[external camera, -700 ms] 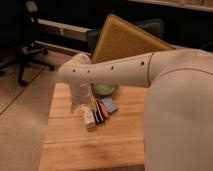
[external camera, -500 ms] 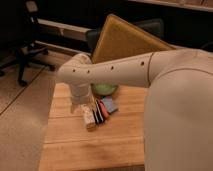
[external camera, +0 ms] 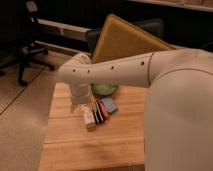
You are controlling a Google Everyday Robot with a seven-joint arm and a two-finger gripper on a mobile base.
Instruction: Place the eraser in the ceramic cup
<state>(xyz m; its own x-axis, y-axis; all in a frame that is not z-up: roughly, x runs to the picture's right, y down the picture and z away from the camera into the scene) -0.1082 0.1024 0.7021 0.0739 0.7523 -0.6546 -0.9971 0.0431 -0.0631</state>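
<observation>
While the arm hides most of the tool (external camera: 81, 104), I read it as spread wide, gripping nothing, high over the worktop (external camera: 65, 145) just left of the eraser (external camera: 98, 114). Eraser lies on the wood near the ceramic cup (external camera: 105, 90), beside a white bottle (external camera: 89, 119).
</observation>
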